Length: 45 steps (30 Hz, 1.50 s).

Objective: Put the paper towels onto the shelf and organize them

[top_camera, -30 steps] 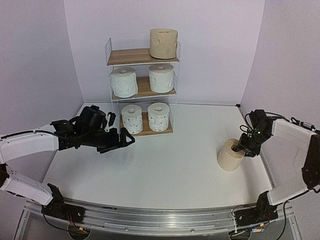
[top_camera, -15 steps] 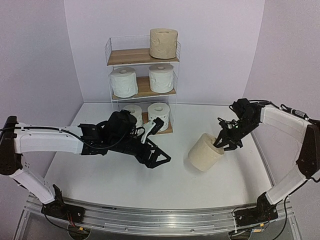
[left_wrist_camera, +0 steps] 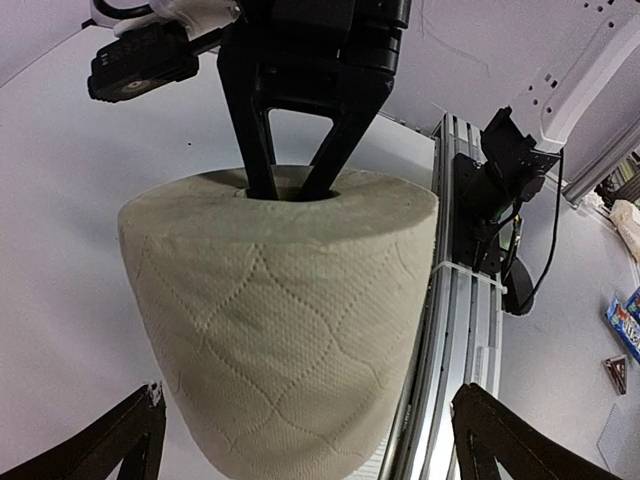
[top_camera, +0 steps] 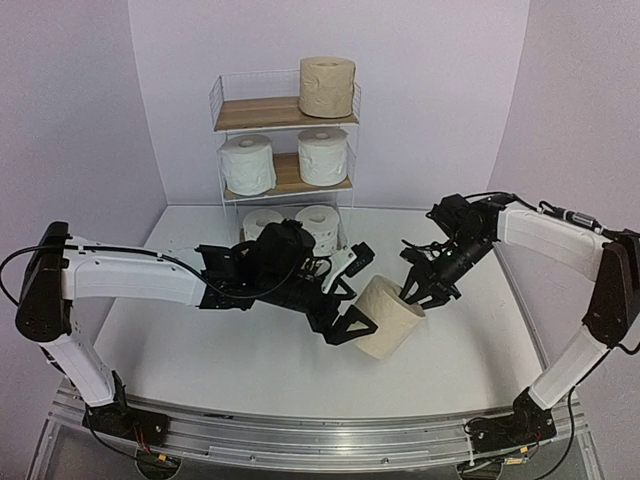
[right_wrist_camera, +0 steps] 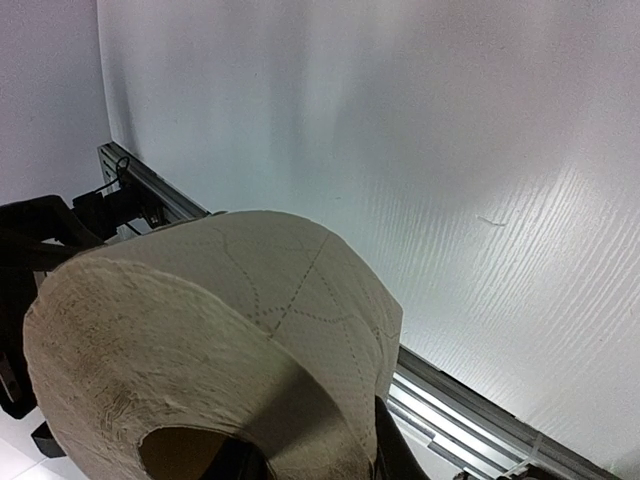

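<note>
Tan roll (top_camera: 388, 320) hangs tilted above the white table (top_camera: 250, 380), out in front of the shelf (top_camera: 285, 113) and near the middle, between both arms. The right gripper (top_camera: 410, 290) carries it by the upper end. Its black fingers (left_wrist_camera: 262, 140) run down into the hollow core, drawn in to a narrow V, though from where I stand I cannot tell whether both sit inside or 1 pinches the wall. The left gripper (top_camera: 358, 292) is spread wide, its 2 fingertips (left_wrist_camera: 120, 440) flanking the roll's lower end, 1 on each side and just beside the paper. It has not closed on anything, and I cannot tell whether the tips touch. On the shelf, another tan roll (top_camera: 327, 86) stands at the right of the top board. 2 plain white rolls (top_camera: 247, 165) stand side by side on the middle board. 2 dotted rolls (top_camera: 320, 222) sit on the bottom board, partly hidden behind the left arm (top_camera: 130, 282).
</note>
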Motion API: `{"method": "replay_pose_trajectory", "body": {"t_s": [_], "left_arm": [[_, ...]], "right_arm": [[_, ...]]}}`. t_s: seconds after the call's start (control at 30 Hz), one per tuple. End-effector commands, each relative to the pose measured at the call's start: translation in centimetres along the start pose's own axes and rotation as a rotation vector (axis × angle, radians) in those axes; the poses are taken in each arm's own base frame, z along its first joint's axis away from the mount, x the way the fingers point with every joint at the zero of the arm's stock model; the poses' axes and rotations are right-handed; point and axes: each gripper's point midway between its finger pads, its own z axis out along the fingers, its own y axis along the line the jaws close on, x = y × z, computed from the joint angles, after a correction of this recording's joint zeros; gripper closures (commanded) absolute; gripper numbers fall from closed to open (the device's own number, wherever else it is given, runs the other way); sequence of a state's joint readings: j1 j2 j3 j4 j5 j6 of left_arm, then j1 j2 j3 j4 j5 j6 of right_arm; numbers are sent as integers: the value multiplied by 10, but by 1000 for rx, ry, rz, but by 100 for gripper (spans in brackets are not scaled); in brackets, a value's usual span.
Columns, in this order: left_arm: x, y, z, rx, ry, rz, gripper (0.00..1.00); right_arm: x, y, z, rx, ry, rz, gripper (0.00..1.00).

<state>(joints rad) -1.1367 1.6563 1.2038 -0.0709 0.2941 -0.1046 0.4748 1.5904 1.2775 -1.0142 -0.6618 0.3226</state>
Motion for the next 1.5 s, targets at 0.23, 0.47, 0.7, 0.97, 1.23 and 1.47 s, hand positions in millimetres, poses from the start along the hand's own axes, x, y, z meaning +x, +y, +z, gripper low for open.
{"method": "replay_pose_trajectory", "body": {"t_s": [0.23, 0.47, 0.7, 0.97, 1.23, 1.47], "left_arm": [[-10, -7, 33, -91, 35, 115, 0], [-20, 7, 36, -186, 7, 74, 19], [-34, 19, 28, -276, -51, 38, 65], [-44, 40, 5, -421, -137, -34, 100], [-55, 67, -40, -619, -283, -167, 100], [-91, 74, -116, -782, -447, -206, 100]], "right_arm": [[4, 46, -3, -93, 36, -41, 83], [5, 55, -9, -109, 21, -55, 84], [1, 56, -14, -87, -12, -57, 77], [-18, 54, -41, 44, -186, -64, 55], [-29, 42, -89, 219, -437, -76, 15], [-29, 12, -156, 447, -770, -43, 9]]}}
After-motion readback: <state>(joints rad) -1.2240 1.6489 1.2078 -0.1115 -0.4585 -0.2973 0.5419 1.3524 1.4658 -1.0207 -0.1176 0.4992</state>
